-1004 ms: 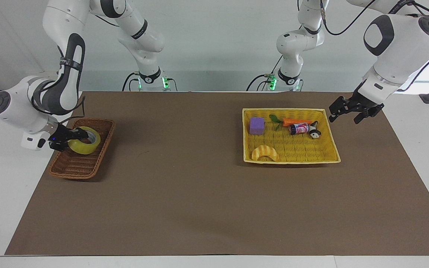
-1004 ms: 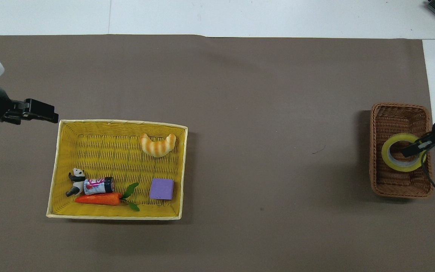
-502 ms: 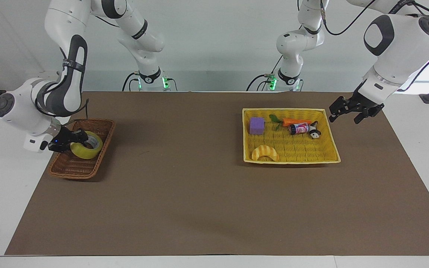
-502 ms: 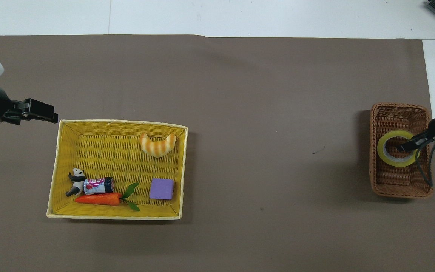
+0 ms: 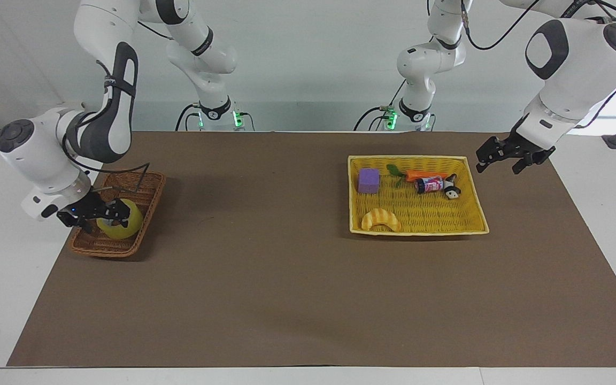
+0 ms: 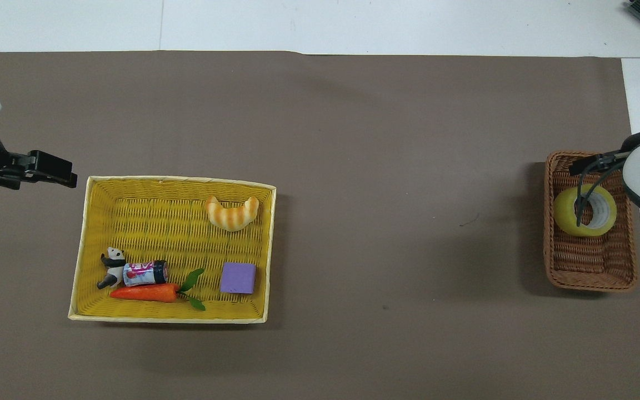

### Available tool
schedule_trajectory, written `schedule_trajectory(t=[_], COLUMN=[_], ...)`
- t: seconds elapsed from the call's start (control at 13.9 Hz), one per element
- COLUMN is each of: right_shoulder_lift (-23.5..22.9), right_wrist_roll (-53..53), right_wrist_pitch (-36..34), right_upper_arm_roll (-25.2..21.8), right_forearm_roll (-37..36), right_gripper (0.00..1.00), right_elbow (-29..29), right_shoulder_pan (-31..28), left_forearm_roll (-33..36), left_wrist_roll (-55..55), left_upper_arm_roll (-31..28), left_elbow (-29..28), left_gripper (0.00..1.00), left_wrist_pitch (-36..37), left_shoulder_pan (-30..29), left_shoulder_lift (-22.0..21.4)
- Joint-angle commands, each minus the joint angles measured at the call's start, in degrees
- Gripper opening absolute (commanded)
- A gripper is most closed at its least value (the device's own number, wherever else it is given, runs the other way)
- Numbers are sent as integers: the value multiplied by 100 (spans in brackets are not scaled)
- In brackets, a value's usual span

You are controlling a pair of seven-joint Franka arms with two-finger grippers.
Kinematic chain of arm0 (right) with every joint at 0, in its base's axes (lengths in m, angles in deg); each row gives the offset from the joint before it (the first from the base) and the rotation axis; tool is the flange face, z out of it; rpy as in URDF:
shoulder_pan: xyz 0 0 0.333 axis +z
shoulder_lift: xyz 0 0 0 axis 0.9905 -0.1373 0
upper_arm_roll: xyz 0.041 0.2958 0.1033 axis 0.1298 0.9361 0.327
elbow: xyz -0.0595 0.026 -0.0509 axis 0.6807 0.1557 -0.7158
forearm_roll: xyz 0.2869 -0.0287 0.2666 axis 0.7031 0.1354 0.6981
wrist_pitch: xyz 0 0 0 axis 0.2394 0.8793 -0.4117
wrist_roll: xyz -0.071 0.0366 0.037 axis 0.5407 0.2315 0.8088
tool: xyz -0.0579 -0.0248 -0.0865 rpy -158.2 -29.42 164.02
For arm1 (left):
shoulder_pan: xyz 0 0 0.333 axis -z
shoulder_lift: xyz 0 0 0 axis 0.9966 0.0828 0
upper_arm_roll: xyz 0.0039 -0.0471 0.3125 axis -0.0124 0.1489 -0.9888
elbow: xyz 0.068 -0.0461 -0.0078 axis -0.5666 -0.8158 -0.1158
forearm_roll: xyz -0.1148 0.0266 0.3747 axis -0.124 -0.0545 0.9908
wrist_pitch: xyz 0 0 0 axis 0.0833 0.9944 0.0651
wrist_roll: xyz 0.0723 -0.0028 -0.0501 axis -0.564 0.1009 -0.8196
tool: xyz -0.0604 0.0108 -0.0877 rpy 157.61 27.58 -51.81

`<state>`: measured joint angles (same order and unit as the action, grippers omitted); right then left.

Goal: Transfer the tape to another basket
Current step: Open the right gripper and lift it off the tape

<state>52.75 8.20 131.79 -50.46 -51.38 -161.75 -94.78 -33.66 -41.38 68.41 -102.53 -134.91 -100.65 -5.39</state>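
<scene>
The yellow tape roll (image 5: 123,225) lies in the dark brown wicker basket (image 5: 106,248) at the right arm's end of the table. My right gripper (image 5: 111,215) is open above the basket. In the overhead view the tape (image 6: 567,210) shows in the same basket (image 6: 589,269), and the white arm covers most of the hand. My left gripper (image 5: 503,159) hangs open and empty beside the yellow basket (image 5: 420,214), over the mat at the left arm's end.
The yellow flat basket (image 6: 148,222) holds a croissant toy (image 6: 232,212), a purple block (image 6: 238,278), a carrot (image 6: 145,292), a small can (image 6: 145,273) and a panda figure (image 6: 110,261). Brown mat lies between the two baskets.
My right gripper has opened, risen and moved along the brown basket away from the robots. My left gripper has shifted slightly.
</scene>
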Motion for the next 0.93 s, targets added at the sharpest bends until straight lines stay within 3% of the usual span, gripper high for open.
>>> schedule_trajectory(t=[0.0,0.29,0.43,0.65,0.86], right_shoulder_lift=[233,1057,1628,2060,2439], right_wrist_roll=[-938,-2503,-2970,-3322,-3516], right_wrist_pitch=[-93,-960,-1777,-2701,-2984], right_upper_arm_roll=[-36,-1,-19,7,104], right_forearm_roll=[-282,-425,-547,-592,-610], right_gripper=[100,100,100,100,100], right_elbow=[175,202,263,780,642], right_shoulder_pan=[351,572,687,678,931], left_forearm_roll=[147,602,595,525,436], left_wrist_roll=[33,51,60,42,25], left_upper_arm_roll=[5,-82,-703,-1811,-2140], left_elbow=[503,688,776,838,820], left_gripper=[100,100,100,100,100], left_wrist_pitch=[451,697,803,900,926], left_shoulder_pan=[46,597,1185,2188,2428], left_shoulder_lift=[215,190,145,67,-231])
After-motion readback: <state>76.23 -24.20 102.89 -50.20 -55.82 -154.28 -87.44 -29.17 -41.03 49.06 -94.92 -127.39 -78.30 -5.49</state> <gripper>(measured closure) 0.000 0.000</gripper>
